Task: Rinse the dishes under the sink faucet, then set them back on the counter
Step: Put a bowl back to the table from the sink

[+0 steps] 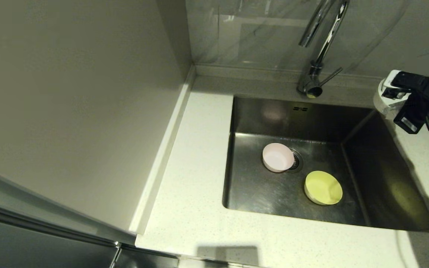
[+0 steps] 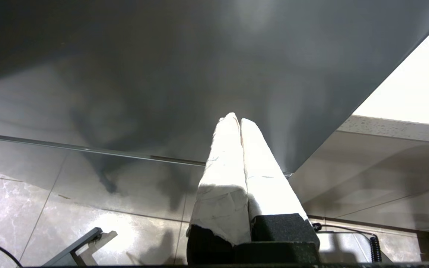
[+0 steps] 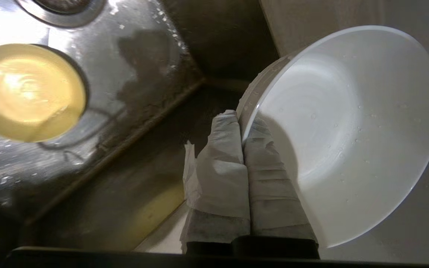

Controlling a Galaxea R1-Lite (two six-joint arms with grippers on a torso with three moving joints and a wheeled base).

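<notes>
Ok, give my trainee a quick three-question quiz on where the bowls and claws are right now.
1. True or false: the right claw is shut on the white bowl's rim.
2. How many bowls lie in the sink? A) one B) two C) three
3. Fill in: the bowl partly covering the drain is the ____ one.

Key:
1. True; it pinches the rim over the sink's right edge.
2. B: the pink bowl and the yellow-green bowl.
3. Pink.
</notes>
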